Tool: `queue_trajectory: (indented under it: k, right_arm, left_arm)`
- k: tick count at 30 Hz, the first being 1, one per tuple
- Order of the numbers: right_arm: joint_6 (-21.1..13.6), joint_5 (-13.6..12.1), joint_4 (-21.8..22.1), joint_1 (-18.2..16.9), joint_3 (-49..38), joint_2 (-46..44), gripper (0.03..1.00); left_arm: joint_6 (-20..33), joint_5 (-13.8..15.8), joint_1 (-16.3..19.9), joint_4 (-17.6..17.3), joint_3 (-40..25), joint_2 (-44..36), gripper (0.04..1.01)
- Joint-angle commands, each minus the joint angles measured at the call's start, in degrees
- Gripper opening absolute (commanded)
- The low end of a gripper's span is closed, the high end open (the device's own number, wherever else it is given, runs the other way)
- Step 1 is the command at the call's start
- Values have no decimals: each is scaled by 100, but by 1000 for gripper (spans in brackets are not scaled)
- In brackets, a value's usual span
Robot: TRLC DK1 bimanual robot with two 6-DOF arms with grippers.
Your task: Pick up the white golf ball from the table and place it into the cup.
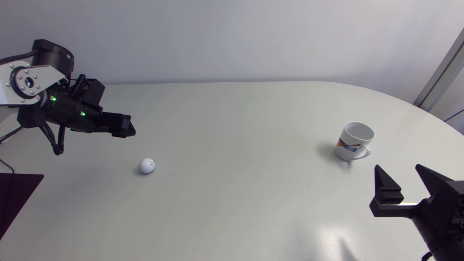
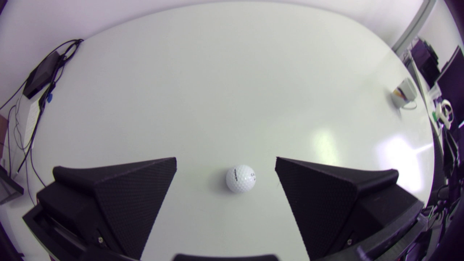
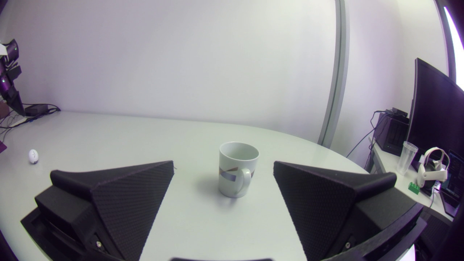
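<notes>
Golf ball lies under left claw, btwn spread jaws, no contact

The left end effector and the right end effector, well apart, both have fingers spread wide.
</notes>
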Motion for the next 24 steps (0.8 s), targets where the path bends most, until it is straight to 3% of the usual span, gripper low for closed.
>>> queue_trajectory:
  k: [1, 4, 11, 24]
  right_arm:
    - [121, 6, -240, 46, -174, -41, 967]
    - [121, 6, -240, 46, -174, -41, 967]
    - [121, 6, -240, 46, -174, -41, 967]
    - [121, 6, -240, 46, -174, -41, 967]
  left_arm:
    - [698, -23, -116, -138, 138, 449, 972]
    - [839, -269, -257, -103, 147, 748, 990]
    - [874, -392, -503, -111, 208, 1486, 990]
    - [900, -576, -670, -68, 270, 2022, 987]
